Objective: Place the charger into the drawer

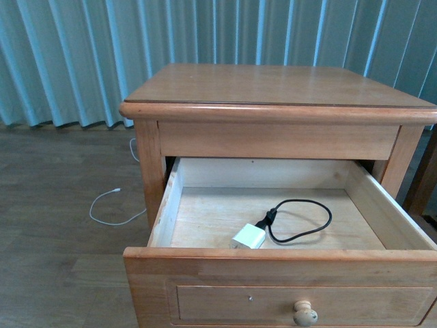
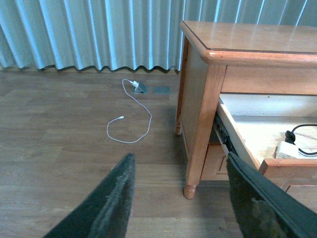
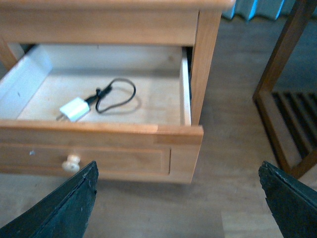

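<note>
Start with the nightstand (image 1: 273, 85): it fills your front view, and its drawer (image 1: 287, 273) stands pulled well out, with the round knob (image 1: 305, 313) at the middle of the front panel.

The charger (image 1: 248, 236) lies flat on the drawer floor, just behind the front wall and a little left of the knob line. Its block is angled across the drawer, and the black cable (image 1: 307, 225) loops away toward the back right. Everything lies below the drawer's rim. So, by my reading, the placing is done, and at most a push to close the drawer is left.

Neither arm shows in your front view. The right gripper (image 3: 177, 166) looks down on the drawer front, its fingers spread wide and holding nothing. The left gripper (image 2: 180, 156) hangs off the nightstand's left side, over the floor (image 2: 59, 124), with its fingers also apart and empty.

If you do close the drawer, the right arm looks the better placed, as the panel lies ahead of it. The thin white cable (image 2: 133, 116) on the floor is not your concern.
</note>
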Robot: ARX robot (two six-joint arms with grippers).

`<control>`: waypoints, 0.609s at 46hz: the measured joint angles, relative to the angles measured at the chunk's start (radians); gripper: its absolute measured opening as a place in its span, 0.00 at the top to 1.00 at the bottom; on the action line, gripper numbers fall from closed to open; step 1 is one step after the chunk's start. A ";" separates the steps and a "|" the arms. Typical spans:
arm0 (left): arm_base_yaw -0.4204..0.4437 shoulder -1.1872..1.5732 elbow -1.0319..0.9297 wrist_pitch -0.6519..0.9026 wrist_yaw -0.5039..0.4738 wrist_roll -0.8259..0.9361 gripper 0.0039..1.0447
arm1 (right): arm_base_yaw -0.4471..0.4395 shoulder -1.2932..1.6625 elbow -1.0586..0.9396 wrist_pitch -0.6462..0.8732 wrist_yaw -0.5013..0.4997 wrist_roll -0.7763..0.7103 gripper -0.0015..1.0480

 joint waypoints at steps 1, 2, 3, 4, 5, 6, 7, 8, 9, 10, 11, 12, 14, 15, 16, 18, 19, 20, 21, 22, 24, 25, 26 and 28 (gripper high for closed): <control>0.000 0.000 0.000 0.000 0.000 0.000 0.40 | 0.002 0.016 0.008 -0.019 -0.003 0.006 0.08; 0.000 0.000 0.000 0.000 0.000 0.000 0.37 | 0.005 0.035 0.018 -0.039 -0.005 0.013 0.08; 0.000 0.000 0.000 0.000 0.000 0.000 0.33 | 0.008 0.055 0.028 -0.058 -0.008 0.021 0.08; 0.000 0.000 0.000 0.000 0.000 0.000 0.30 | 0.011 0.076 0.039 -0.078 -0.013 0.028 0.08; 0.000 0.000 0.000 0.000 0.000 0.000 0.26 | 0.014 0.098 0.050 -0.097 -0.019 0.037 0.08; 0.000 0.000 0.000 0.000 0.000 0.000 0.21 | 0.021 0.132 0.067 -0.122 -0.025 0.055 0.08; 0.000 0.000 0.000 0.000 0.000 0.000 0.20 | 0.024 0.143 0.071 -0.125 -0.024 0.057 0.08; 0.000 0.000 0.000 0.000 0.000 0.000 0.16 | 0.031 0.166 0.076 -0.127 -0.023 0.068 0.08; 0.000 0.000 0.000 0.000 0.000 0.000 0.13 | 0.040 0.187 0.082 -0.128 -0.018 0.075 0.08; 0.000 0.000 0.000 0.000 0.000 0.000 0.09 | 0.050 0.211 0.089 -0.131 -0.018 0.080 0.08; 0.000 0.000 0.000 0.000 0.000 0.000 0.06 | 0.060 0.234 0.095 -0.135 -0.018 0.092 0.08; 0.000 0.000 0.000 0.000 0.000 0.001 0.04 | 0.071 0.258 0.101 -0.134 -0.017 0.102 0.08; 0.000 0.000 0.000 0.000 0.000 0.001 0.05 | 0.095 0.306 0.109 -0.124 -0.004 0.122 0.08; 0.000 0.000 0.000 0.000 0.000 0.000 0.06 | 0.108 0.330 0.113 -0.115 0.003 0.130 0.08; 0.000 0.000 0.000 0.000 0.000 0.000 0.06 | 0.121 0.355 0.117 -0.106 0.005 0.137 0.08; 0.000 0.000 0.000 0.000 0.000 0.000 0.06 | 0.144 0.404 0.127 -0.086 0.016 0.156 0.08; 0.000 0.000 0.000 0.000 0.000 0.000 0.06 | 0.156 0.428 0.133 -0.075 0.025 0.167 0.08; 0.000 0.000 0.000 0.000 0.000 0.000 0.06 | 0.162 0.435 0.135 -0.072 0.027 0.169 0.08; 0.000 0.000 0.000 0.000 0.000 0.000 0.06 | 0.173 0.465 0.142 -0.056 0.036 0.178 0.08; 0.000 0.000 0.000 0.000 0.000 0.000 0.06 | 0.183 0.489 0.148 -0.042 0.039 0.184 0.08; 0.000 0.000 0.000 0.000 0.000 0.000 0.06 | 0.201 0.536 0.161 -0.020 0.047 0.206 0.08; 0.000 0.000 0.000 0.000 0.000 0.000 0.06 | 0.209 0.559 0.167 -0.010 0.052 0.211 0.08; 0.000 0.000 0.000 0.000 0.000 0.000 0.06 | 0.217 0.581 0.174 0.002 0.059 0.217 0.08; 0.000 0.000 0.000 0.000 0.000 0.000 0.06 | 0.236 0.635 0.189 0.024 0.076 0.233 0.08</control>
